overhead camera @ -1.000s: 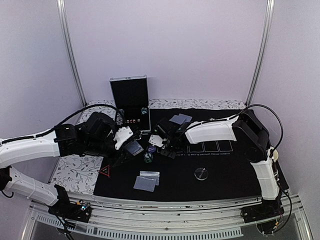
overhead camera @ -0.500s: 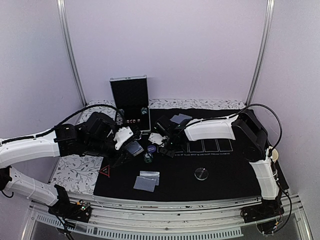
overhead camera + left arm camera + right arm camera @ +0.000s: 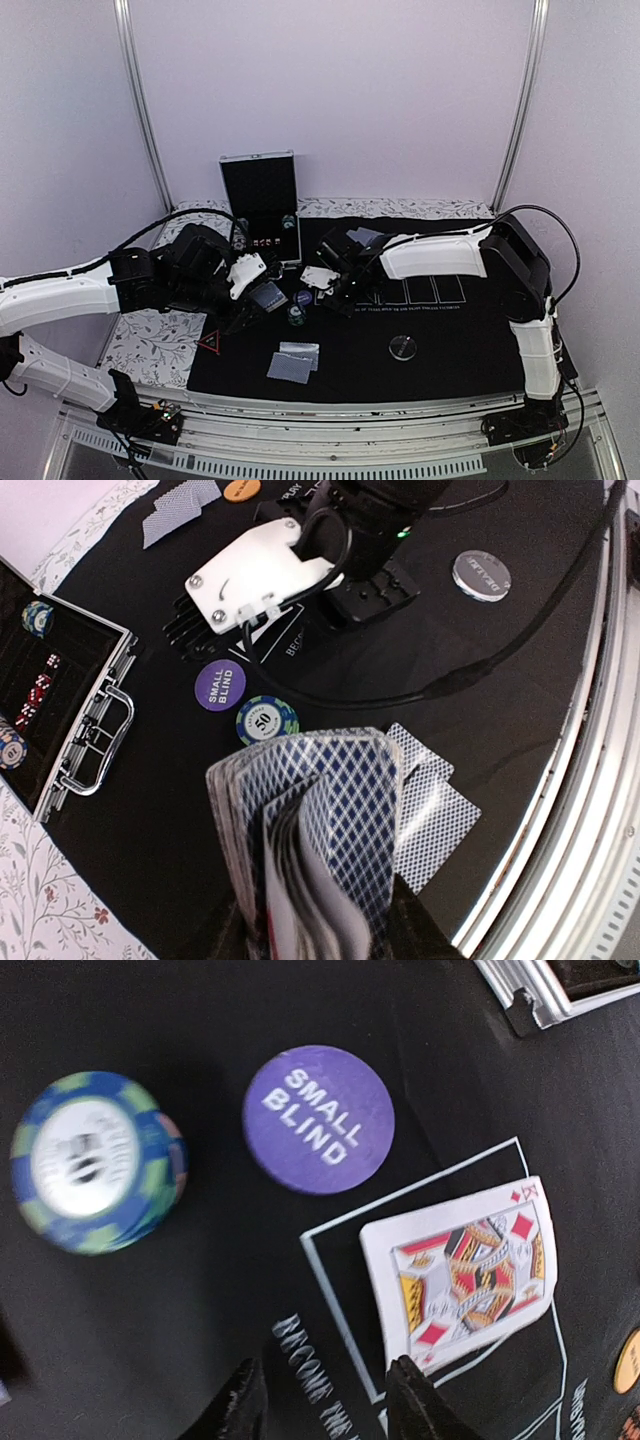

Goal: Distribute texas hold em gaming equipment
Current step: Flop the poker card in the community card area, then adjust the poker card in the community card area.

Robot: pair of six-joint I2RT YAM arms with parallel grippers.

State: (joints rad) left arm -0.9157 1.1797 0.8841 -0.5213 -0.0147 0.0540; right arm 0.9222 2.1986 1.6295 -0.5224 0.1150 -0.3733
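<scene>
My left gripper (image 3: 262, 298) is shut on a fanned deck of playing cards (image 3: 310, 830) with blue patterned backs, and the deck hides its fingers. My right gripper (image 3: 325, 1405) hangs open low over the black mat (image 3: 450, 340). Just beside its right finger, a face-up king of diamonds (image 3: 465, 1270) lies in a white printed rectangle. A purple SMALL BLIND disc (image 3: 318, 1118) and a green-blue chip stack (image 3: 95, 1160) sit close by. Two face-down cards (image 3: 294, 360) lie near the front edge. A red triangle marker (image 3: 209, 342) sits at the mat's left.
An open metal case (image 3: 262, 205) holding chips and dice stands at the back left. A dealer disc (image 3: 402, 347) lies front right, and two more face-down cards (image 3: 360, 238) with an orange chip (image 3: 241, 488) lie at the back. The metal table rail (image 3: 380, 420) runs along the front.
My right gripper has gone from shut to open and let go of the king of diamonds, which now lies on the mat. The left arm and its deck have not moved.
</scene>
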